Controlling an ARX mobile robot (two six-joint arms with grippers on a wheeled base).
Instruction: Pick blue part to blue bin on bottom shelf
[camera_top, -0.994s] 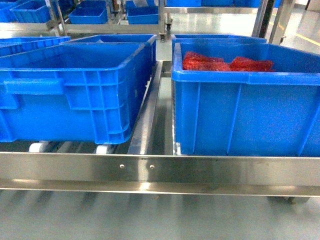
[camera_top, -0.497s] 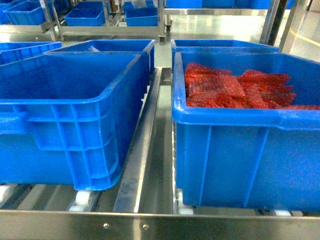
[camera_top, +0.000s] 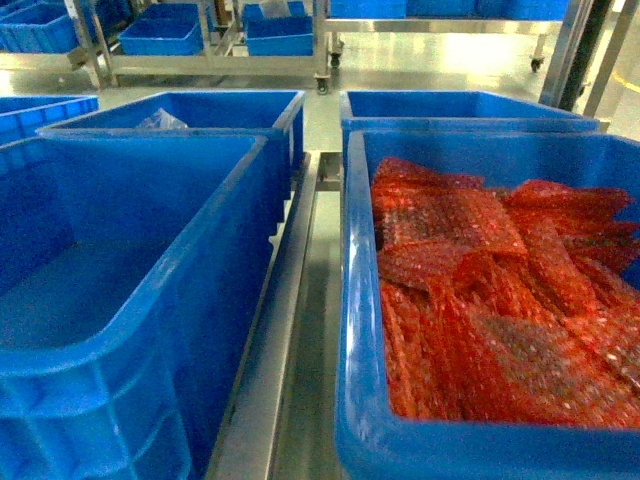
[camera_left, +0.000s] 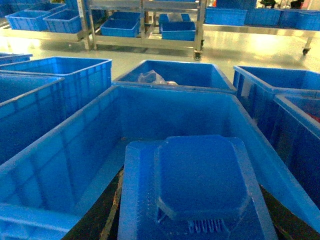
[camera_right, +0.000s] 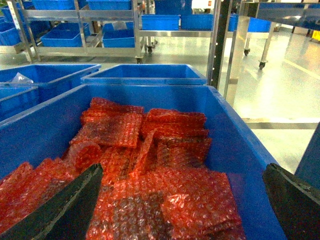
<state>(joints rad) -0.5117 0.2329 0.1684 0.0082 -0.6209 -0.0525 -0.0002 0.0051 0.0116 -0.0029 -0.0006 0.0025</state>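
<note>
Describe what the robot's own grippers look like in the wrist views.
Only the fingers show. The right gripper has two dark, near-black fingers with a matte, slightly rough surface, wedge-shaped and tapering to angled tips, at the frame's lower corners. Of the left gripper, only slivers of dark finger show. No cables or markings are visible, and neither arm appears in the head view.

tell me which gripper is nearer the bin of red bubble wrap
Right. The right gripper is open in front of the bin of red bubble wrap; the left gripper holds the blue part in front of the neighbouring empty blue bin.
</note>
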